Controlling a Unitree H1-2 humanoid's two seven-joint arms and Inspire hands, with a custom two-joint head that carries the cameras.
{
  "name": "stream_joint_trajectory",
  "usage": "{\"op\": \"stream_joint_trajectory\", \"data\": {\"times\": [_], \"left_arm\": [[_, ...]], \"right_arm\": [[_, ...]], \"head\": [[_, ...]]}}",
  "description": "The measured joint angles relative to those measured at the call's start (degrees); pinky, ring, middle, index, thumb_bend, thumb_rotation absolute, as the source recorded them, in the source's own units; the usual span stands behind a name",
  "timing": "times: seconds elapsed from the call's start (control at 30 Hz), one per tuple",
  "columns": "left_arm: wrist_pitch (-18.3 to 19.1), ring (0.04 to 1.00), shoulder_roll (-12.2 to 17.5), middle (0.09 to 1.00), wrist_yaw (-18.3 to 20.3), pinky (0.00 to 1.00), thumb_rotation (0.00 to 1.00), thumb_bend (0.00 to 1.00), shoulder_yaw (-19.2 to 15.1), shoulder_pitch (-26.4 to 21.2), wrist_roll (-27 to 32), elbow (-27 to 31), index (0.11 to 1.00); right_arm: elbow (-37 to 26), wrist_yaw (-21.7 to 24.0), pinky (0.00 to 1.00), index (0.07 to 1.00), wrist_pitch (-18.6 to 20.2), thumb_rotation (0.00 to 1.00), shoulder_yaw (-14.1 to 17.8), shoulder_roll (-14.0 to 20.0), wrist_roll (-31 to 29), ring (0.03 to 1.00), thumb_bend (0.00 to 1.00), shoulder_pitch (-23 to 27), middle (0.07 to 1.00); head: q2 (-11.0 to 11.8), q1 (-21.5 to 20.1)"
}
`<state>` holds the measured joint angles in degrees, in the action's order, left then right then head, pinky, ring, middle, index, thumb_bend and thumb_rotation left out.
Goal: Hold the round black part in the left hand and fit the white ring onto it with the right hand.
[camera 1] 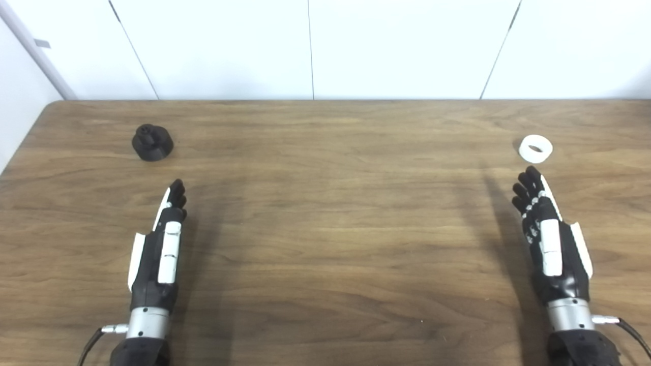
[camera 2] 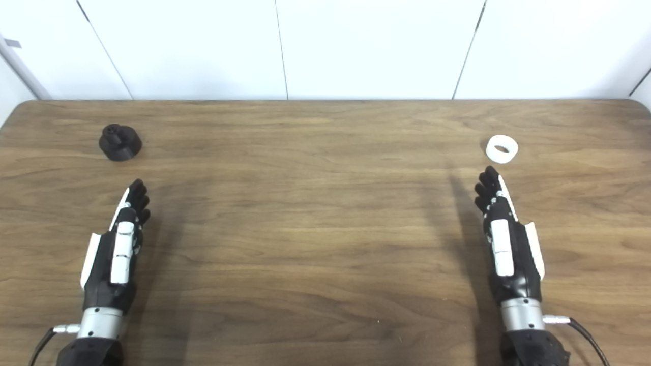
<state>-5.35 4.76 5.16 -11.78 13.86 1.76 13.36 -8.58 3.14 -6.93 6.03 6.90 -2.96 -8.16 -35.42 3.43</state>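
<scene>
Round black plastic part (camera 1: 152,143), squat drum with a small knob on top, standing upright on the wood at ten o'clock. Short white plastic ring (camera 1: 535,148), lying flat, hole upward, at two o'clock, well apart.

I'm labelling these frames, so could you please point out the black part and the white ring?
black part (camera 1: 152,144), left eye view, on its round body.
white ring (camera 1: 535,149), left eye view, on its near rim.

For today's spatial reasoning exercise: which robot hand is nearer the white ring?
Right. The right hand lies just below the white ring, fingertips close to it; the left hand is far across the table.
</scene>
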Motion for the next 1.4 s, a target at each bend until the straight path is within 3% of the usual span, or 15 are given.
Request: {"op": "stream_joint_trajectory", "data": {"times": [0.63,0.93,1.1,1.4], "left_arm": [[0.0,1.0,0.0,0.997,0.2,1.0,0.96,0.46,0.0,0.0,0.8,0.0,0.996],[-0.2,1.0,-0.1,0.994,0.1,1.0,0.92,0.49,0.4,0.0,-0.3,-0.5,0.987],[-1.3,1.0,-0.3,0.991,-0.3,1.0,0.9,0.5,1.0,0.1,-1.5,-1.1,0.98],[-4.6,1.0,-0.6,0.982,-0.9,1.0,0.91,0.52,1.9,0.0,-4.2,-1.6,0.97]], "right_arm": [[0.0,0.0,0.95,0.961,-0.2,1.0,-0.1,0.0,0.1,0.948,0.53,0.0,0.956],[0.2,0.1,0.96,0.968,-0.4,1.0,0.1,0.1,-0.4,0.959,0.51,0.0,0.962],[1.3,1.0,0.96,0.972,-2.9,1.0,0.3,0.4,-1.2,0.958,0.54,0.3,0.964],[4.1,1.5,0.99,0.982,-5.5,1.0,0.8,2.4,-3.1,0.967,0.49,2.1,0.974]], "head": [[0.2,-0.1],[2.4,4.2],[4.7,8.2],[7.9,11.9]]}}
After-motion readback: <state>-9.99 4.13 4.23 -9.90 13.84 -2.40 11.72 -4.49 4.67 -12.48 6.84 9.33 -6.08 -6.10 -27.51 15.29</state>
